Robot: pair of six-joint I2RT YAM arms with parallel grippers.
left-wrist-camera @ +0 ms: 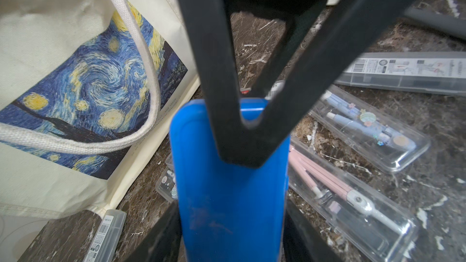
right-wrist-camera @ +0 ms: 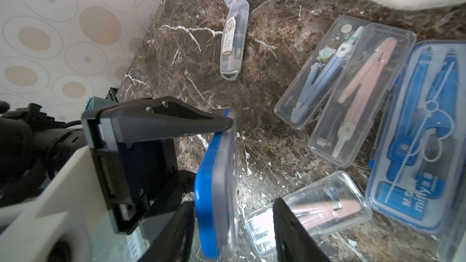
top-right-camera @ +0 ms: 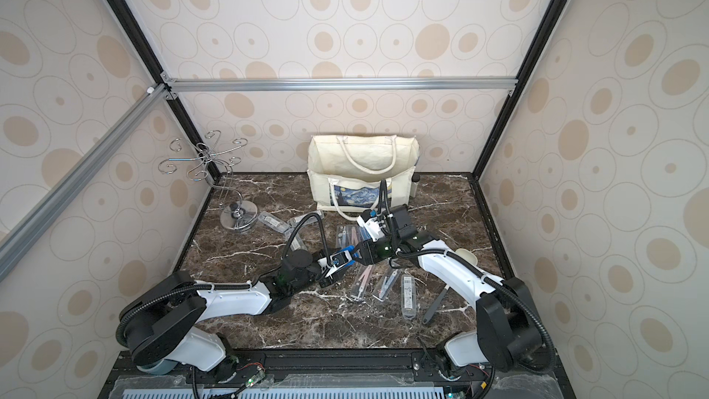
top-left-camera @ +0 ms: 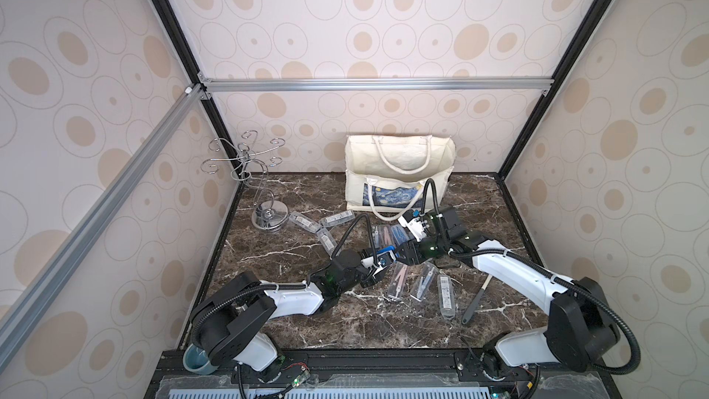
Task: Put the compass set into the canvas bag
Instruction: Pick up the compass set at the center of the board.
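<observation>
Blue plastic sits clamped between the jaws of the left gripper [left-wrist-camera: 232,238]: the blue compass-set case [left-wrist-camera: 227,185], clear-lidded, held on edge above the marble tabletop [top-left-camera: 345,332]. The right gripper [right-wrist-camera: 230,230] straddles the same case with its jaws apart and a gap showing on the lid side, so this looks like a hand-over not yet completed. Other compass sets lie around on the marble, among them a pink compass [right-wrist-camera: 363,76] in a clear box. Beyond stands the canvas bag [top-left-camera: 358,186], upright at the back wall, mouth open. The carry and drop remain to be done.
</observation>
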